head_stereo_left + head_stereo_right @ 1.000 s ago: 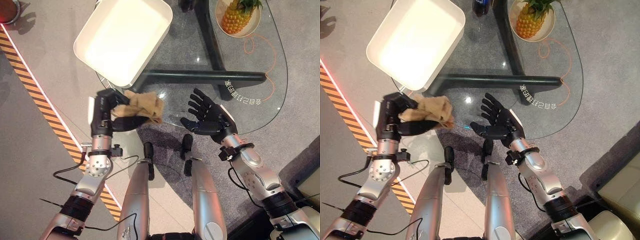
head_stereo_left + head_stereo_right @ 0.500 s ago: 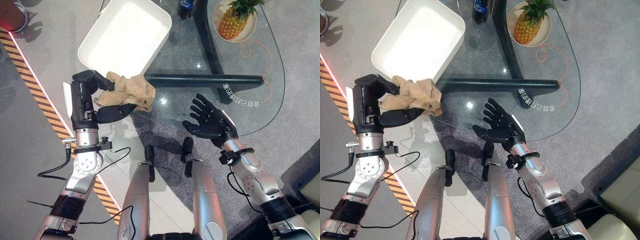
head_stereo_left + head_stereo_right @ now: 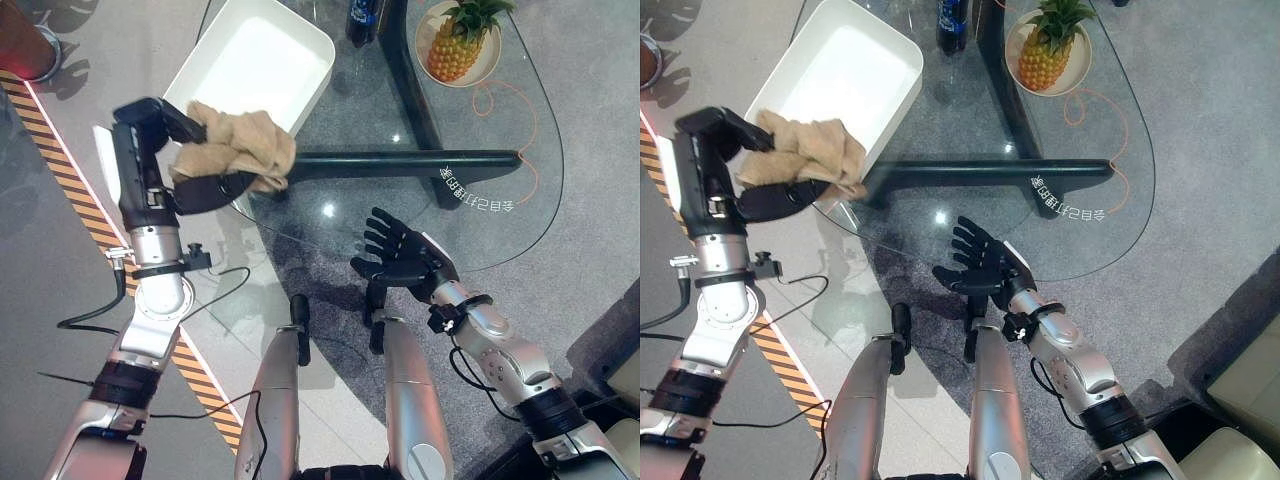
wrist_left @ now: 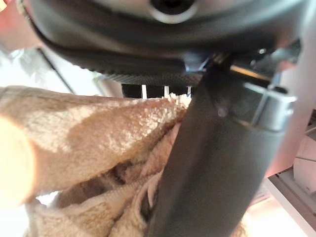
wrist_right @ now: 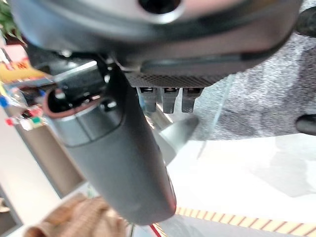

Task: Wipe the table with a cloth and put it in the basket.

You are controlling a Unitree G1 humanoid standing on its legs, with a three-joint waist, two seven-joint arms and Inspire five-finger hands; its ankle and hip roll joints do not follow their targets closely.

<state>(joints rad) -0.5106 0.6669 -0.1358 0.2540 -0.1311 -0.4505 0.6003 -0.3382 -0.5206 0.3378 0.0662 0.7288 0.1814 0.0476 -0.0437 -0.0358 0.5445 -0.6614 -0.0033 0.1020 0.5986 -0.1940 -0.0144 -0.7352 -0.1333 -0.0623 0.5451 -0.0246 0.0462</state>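
A tan cloth point(image 3: 235, 148) is clamped in the left robot hand point(image 3: 165, 160), bunched between the thumb and the curled fingers, and is held in the air at the near corner of the white basket point(image 3: 255, 70), which sits at about 11 o'clock in the head views on the glass bench point(image 3: 480, 140). Part of the cloth overlaps the basket's near rim in the head views; whether it touches the rim cannot be told. In the left wrist view the looped pile of the cloth point(image 4: 94, 143) is seen pressed against the thumb, folded on itself in several layers. The cloth is judged to be light, soft and limp: no shape will be kept by it, loose ends will droop below the grip, and nothing in it is fragile or slippery. A hold on the bunched middle, as is had now, is judged best, since a hold on an edge would let the rest hang and catch on the basket wall. The right robot hand point(image 3: 400, 262) is held just right of the middle of the head views, at the near edge of the bench, with its fingers spread apart and nothing in it. A pineapple point(image 3: 455, 45) on a plate and a dark bottle point(image 3: 363, 12) stand at about 1 o'clock, well apart from the cloth.
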